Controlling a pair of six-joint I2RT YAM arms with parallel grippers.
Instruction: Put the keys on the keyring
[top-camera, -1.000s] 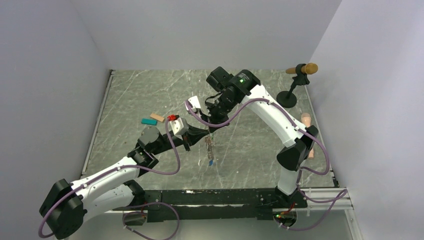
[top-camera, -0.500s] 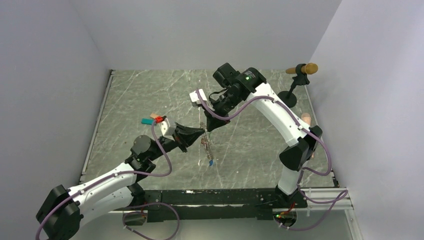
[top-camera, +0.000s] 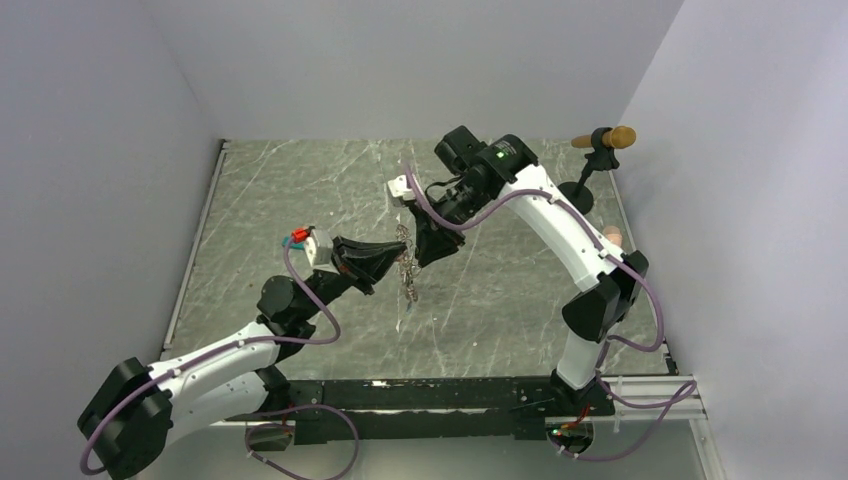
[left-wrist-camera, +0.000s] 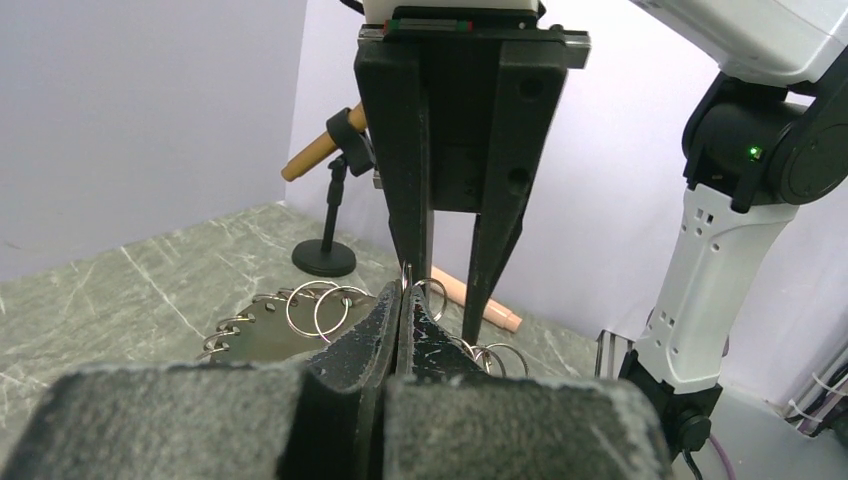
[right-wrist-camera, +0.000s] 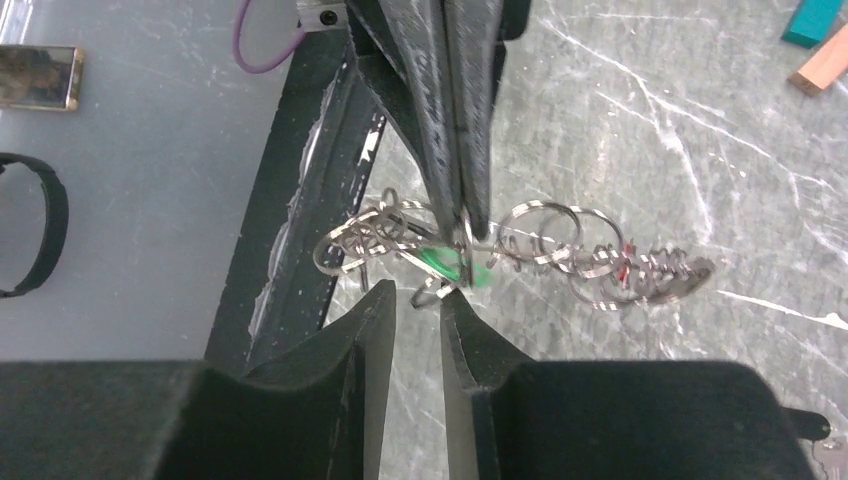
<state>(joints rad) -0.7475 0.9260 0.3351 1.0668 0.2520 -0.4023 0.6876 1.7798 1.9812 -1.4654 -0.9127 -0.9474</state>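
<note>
Lets go with the right fingers (top-camera: 424, 252): clamped a second ago, now standing a little apart with nothing pinched between them. Keeps the left fingers (left-wrist-camera: 400, 318) clenched on one loop of the keyring (right-wrist-camera: 600, 272), so carries the whole bundle alone. Has lifted it too, higher above the surface (top-camera: 300, 190) than a second ago; hangs now right at the left fingertips and just short of the right ones.

Reads as the end of a threading move and probably a release to check or re-grip. Shows the green key (right-wrist-camera: 447, 265) directly under the left fingertips, tangled among the loops and seemingly on the ring (too cluttered to be sure). Can make out the blue key at the bundle's lower end in the top view.

Below both sets of fingers, dark green marbled stone with pale veins. Well beyond the left fingers, a teal block (right-wrist-camera: 812, 20) beside a tan block (right-wrist-camera: 825, 68). Behind the right fingers, a small black stand (top-camera: 590, 165) holding a tan handle. All round, plain pale walls (top-camera: 100, 150).
</note>
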